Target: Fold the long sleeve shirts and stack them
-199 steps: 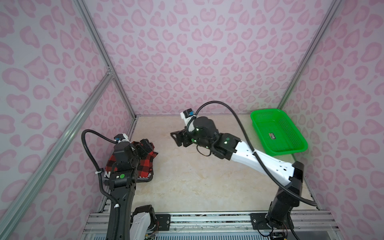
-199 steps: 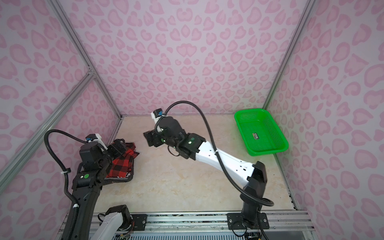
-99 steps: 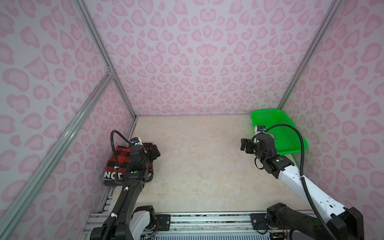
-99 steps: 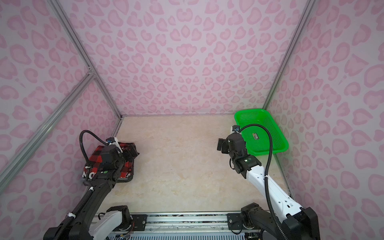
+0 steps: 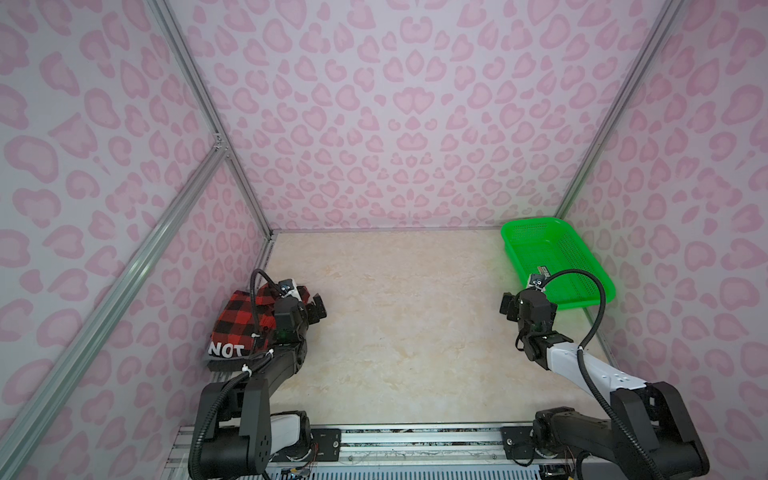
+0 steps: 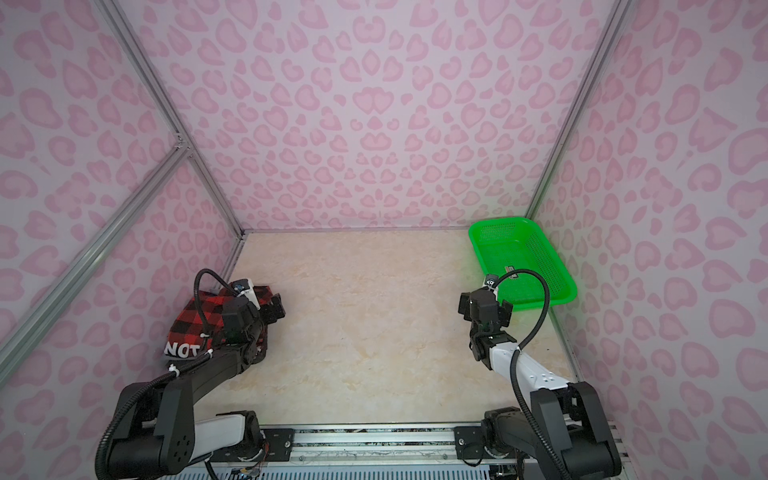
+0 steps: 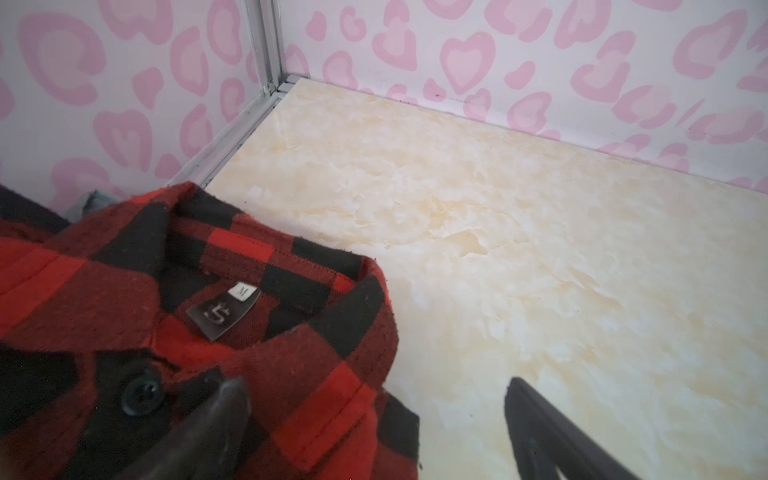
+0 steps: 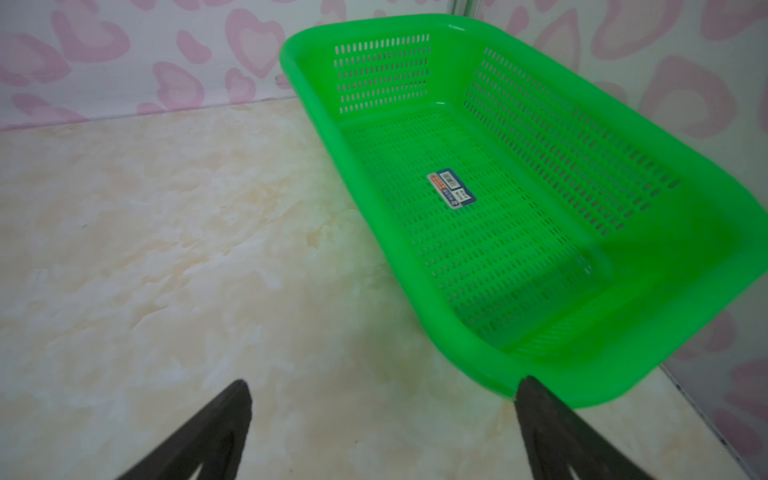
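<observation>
- Both top views: a pale marbled tabletop (image 5: 407, 332) is walled in by panels printed with pink hearts (image 5: 395, 124) on silver frame posts (image 5: 208, 124).
- A green basket (image 5: 509, 245) (image 6: 478, 245) sits in one far corner of the tabletop, touching the wall.
- The check shirt (image 5: 239, 316) (image 6: 189, 316) lies folded well apart from the basket, against the wall opposite it. It lies on a grey garment (image 5: 226, 351) and shows white letters.
- The left gripper (image 5: 316, 309) (image 6: 276, 309) hangs over the shirt's edge on the side towards the basket. Its jaws are spread and hold nothing.
- The right gripper (image 5: 530, 309) (image 6: 484, 307) is just beside the basket's near end, jaws wide apart and empty.
- Left wrist view: the check shirt (image 7: 208, 332) lies collar up, with a dark neck label (image 7: 224, 311) and a black button (image 7: 141, 392).
- In this view the left gripper (image 7: 374, 382) has one finger over the cloth and the other over bare marble.
- A scrap of grey cloth (image 7: 93, 203) peeks out behind the collar.
- Right wrist view: the basket (image 8: 316, 108) holds only a sticker (image 8: 451, 189) on its perforated floor.
- The right gripper (image 8: 384, 380) is spread over the tabletop, one fingertip at the basket's near rim.
</observation>
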`<move>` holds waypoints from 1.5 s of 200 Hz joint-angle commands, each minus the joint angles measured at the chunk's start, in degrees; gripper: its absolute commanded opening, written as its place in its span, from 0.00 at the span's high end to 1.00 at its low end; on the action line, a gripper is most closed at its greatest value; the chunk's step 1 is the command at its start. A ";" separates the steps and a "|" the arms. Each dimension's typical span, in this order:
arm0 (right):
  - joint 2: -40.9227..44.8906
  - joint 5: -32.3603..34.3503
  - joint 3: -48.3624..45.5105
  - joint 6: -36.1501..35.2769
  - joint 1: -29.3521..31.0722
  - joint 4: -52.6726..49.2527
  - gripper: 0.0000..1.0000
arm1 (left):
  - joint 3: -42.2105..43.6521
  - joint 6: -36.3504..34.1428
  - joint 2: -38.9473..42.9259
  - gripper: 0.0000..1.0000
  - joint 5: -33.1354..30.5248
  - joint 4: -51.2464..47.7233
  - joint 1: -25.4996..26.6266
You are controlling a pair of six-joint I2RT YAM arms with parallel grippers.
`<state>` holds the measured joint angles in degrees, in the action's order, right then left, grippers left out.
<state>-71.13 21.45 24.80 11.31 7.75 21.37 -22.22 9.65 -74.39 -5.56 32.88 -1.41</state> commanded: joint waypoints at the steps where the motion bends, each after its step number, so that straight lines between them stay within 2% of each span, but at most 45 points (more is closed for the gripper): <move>1: -2.52 -0.79 -2.11 -2.28 -1.68 13.61 0.01 | 0.77 -3.73 -2.06 0.03 -2.61 10.69 0.58; 11: -3.94 -1.30 -2.78 -1.32 -2.68 15.44 0.02 | 0.40 -4.49 -2.93 0.03 -3.10 11.36 0.70; 36: -8.30 -9.85 -4.18 -1.50 -6.35 21.55 0.01 | 4.19 -5.96 -6.21 0.03 -2.50 21.41 0.98; 49: -9.45 -14.46 -1.13 -1.48 -7.95 16.57 0.01 | 5.02 -8.92 -11.00 0.03 -0.34 28.54 2.53; 59: -10.77 -17.64 0.42 -1.64 -9.10 15.28 0.01 | 3.81 -7.29 -9.67 0.03 -2.46 23.57 2.22; 66: -10.95 -18.93 0.77 -1.56 -9.63 15.01 0.01 | 3.95 -6.69 -10.81 0.03 -3.14 25.97 1.87; 75: -11.15 -19.62 0.86 -1.47 -9.96 14.99 0.01 | 3.36 -6.47 -9.99 0.03 -2.55 23.18 1.58; 97: -11.12 -22.76 0.59 -3.03 -10.64 15.79 0.01 | 3.67 -6.40 -10.23 0.03 -2.77 24.43 1.45; 108: -9.75 -21.84 -2.03 -5.82 -10.79 20.34 0.01 | 3.62 -6.16 -10.00 0.03 -3.26 23.95 1.50; 117: -9.46 -22.98 -6.59 -7.07 -12.09 30.67 0.01 | 4.23 -5.34 -10.11 0.03 -6.19 25.09 1.63; 134: -14.91 -25.58 -10.48 -6.24 -13.32 43.65 0.01 | 4.66 -4.56 -9.94 0.03 -10.25 26.01 2.30; 142: -16.56 -26.77 -9.99 -7.71 -12.44 44.00 0.01 | 4.66 -4.63 -10.06 0.03 -10.35 26.08 2.38; 157: -19.22 -21.68 -9.94 -9.44 -9.37 47.61 0.00 | 4.65 -4.63 -10.00 0.03 -10.47 26.01 2.40; 170: -16.96 -11.29 -8.23 -8.20 -7.27 39.65 0.00 | 4.56 -4.57 -10.01 0.03 -10.44 25.88 2.46; 175: -16.93 -9.49 -7.65 -7.04 -7.29 38.49 0.00 | 4.60 -4.64 -10.03 0.03 -10.46 25.99 2.40; 199: -18.86 -10.01 -8.10 -7.83 -7.50 42.63 0.00 | 4.64 -4.57 -9.98 0.03 -10.45 25.99 2.42; 300: -18.60 -9.15 -8.01 -8.89 -6.39 42.08 0.00 | 4.65 -4.64 -10.03 0.03 -10.40 26.05 2.45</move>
<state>-89.47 11.11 16.62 2.81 1.26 62.67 -17.72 4.78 -84.42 -15.44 56.90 1.08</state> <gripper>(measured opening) 0.996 0.973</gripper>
